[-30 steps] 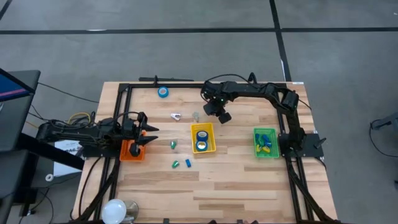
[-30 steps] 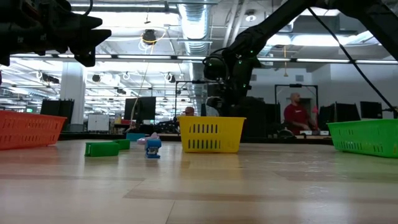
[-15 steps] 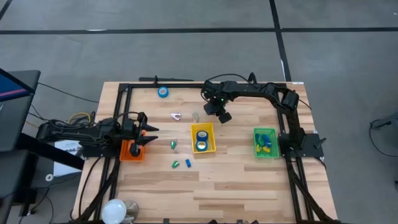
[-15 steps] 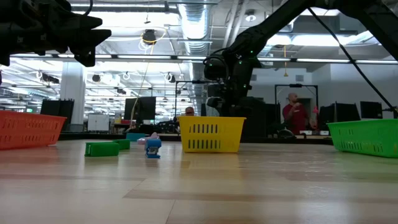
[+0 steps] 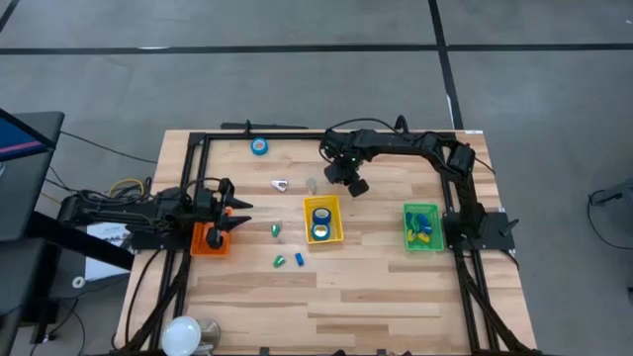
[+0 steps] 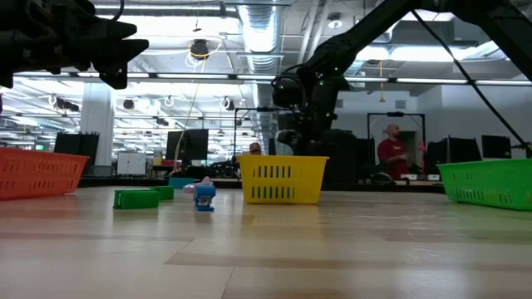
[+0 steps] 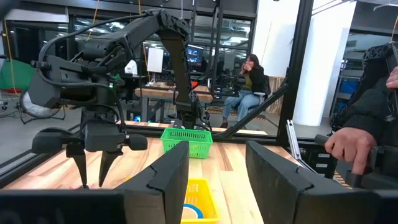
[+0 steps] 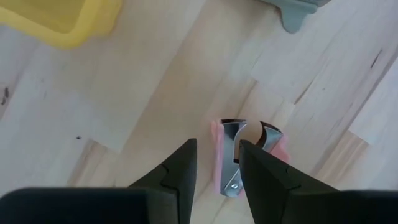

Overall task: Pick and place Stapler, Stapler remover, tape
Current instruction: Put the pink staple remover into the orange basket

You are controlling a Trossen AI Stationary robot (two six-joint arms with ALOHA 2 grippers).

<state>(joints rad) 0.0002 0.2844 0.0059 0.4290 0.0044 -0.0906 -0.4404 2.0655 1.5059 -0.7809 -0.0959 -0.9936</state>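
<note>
– Tape rolls (image 5: pixel 320 220): where do they lie?
– Two blue rings with pale centre holes lie in the yellow basket (image 5: pixel 308 223), a slotted plastic tub at the middle of the slatted wooden bench (image 5: pixel 376 287). A third roll (image 5: pixel 259 146) lies alone, well apart from the yellow basket, near the bench's far edge.
– And the staple remover (image 8: pixel 245 155)?
– It is pink plastic with curved metal claws. It rests flat on the wood just past the yellow basket's far right corner, with a small grey piece (image 5: pixel 312 184) to the left of it.
– What are the right jaws doing?
– They hang just past the yellow basket's far right corner, parted a little with the remover between their tips. They have not closed on the remover.
– The left jaws?
– Those are also partly spread, but empty, over the orange basket (image 5: pixel 208 240), well to the left of the yellow one.
– Any other containers?
– A green slotted basket (image 5: pixel 422 240) stands well to the right of the yellow basket and holds a mix of blue, yellow and green pieces.
– Loose items?
– One small green piece (image 5: pixel 277 229) lies just left of the yellow basket. Another green piece (image 5: pixel 280 261) and a blue blocky piece (image 5: pixel 298 259) lie nearer the front edge.
</note>
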